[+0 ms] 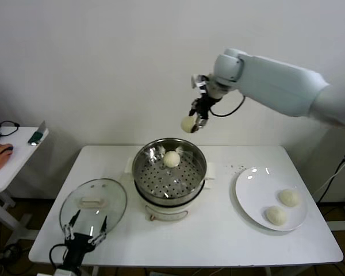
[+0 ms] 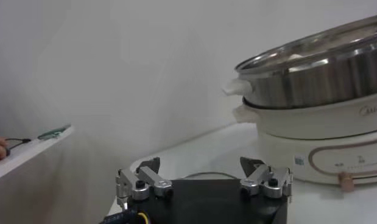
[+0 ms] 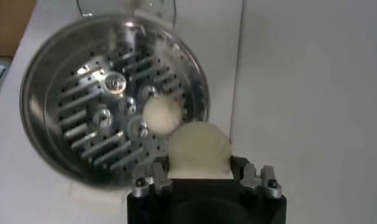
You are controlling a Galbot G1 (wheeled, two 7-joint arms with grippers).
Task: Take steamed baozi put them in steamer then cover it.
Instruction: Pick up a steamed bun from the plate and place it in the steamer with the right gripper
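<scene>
The white table (image 1: 218, 241) carries the shiny steel steamer (image 1: 169, 172) on its cream base, directly below and slightly toward the robot from the raised right gripper (image 1: 196, 119), with one smooth cream baozi (image 1: 171, 158) resting on the perforated tray near the far wall. The white plate (image 1: 256, 198) with two more buns (image 1: 282, 206) lies well below and to the right of that gripper, and the glass cover (image 1: 94, 201) lies flat just beyond the left gripper (image 1: 85, 229), which waits at the table's near edge with fingers spread apart. The right arm reaches in from the right, elbow high, its fingers clamped on a fourth bun (image 3: 199, 149) hanging in the air above the steamer's far rim.
</scene>
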